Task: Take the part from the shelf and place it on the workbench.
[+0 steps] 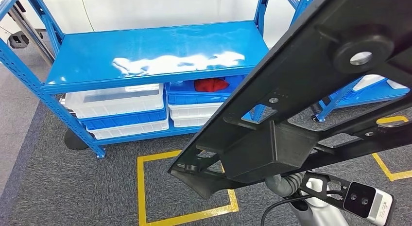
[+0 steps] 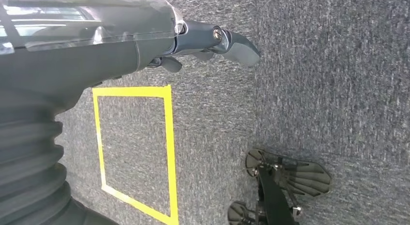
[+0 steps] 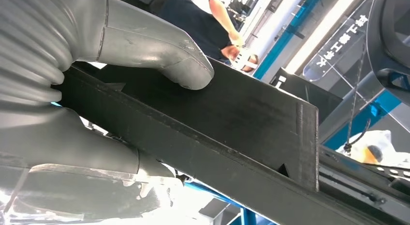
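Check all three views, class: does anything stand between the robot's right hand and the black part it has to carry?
Nothing does. In the right wrist view the right hand already grips the black part, thumb pressed on its face. The head view shows the part lifted clear of the blue shelf. The workbench isn't visible, so that path can't be judged.

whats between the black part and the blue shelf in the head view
Bare grey carpet with a yellow tape square on it, seen in the head view. The black part, gripped by the right hand, hangs above it, apart from the blue shelf.
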Controlling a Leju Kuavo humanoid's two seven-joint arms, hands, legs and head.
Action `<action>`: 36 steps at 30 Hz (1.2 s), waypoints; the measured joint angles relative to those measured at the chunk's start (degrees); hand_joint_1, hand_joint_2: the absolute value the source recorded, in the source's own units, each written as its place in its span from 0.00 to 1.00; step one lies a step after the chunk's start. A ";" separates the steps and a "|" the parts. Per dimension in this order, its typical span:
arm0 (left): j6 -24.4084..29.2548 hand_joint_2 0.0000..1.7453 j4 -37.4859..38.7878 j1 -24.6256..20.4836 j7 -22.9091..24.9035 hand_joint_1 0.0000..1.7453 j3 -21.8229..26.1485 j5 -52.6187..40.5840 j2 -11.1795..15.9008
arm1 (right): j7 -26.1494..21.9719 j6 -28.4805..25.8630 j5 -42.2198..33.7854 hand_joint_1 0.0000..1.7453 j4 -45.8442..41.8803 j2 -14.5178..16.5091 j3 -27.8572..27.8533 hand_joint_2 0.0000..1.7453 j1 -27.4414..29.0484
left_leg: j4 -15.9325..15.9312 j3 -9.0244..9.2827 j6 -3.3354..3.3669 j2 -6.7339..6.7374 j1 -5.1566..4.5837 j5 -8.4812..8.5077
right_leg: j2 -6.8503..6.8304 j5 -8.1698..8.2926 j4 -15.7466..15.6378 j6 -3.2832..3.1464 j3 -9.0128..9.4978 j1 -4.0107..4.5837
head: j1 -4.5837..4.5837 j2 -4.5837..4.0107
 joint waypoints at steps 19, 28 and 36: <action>2.35 1.00 0.04 -0.06 1.98 0.00 -1.40 0.00 0.18 | 0.00 0.77 2.97 1.00 -2.63 0.02 -2.80 1.00 1.78 | 1.03 0.52 -1.73 -3.17 -0.06 -1.32 | 3.45 4.83 -10.76 -1.90 3.82 0.50 | -0.01 0.00; 3.37 1.00 0.08 0.59 1.58 0.00 -1.41 0.00 0.95 | 0.00 -1.22 5.02 1.00 -5.77 0.56 -3.87 1.00 4.62 | 0.22 0.52 0.10 0.99 -0.03 -0.90 | 0.87 -2.64 5.57 0.47 -4.47 0.05 | -0.01 0.00; 4.41 1.00 0.22 -0.44 -1.82 0.00 -1.98 0.00 2.70 | 0.00 -7.27 7.49 1.00 -7.99 2.20 -2.15 1.00 4.13 | 0.20 1.39 -1.49 4.98 -0.58 -1.58 | -2.64 4.90 -11.01 -1.82 3.44 1.16 | -0.01 0.00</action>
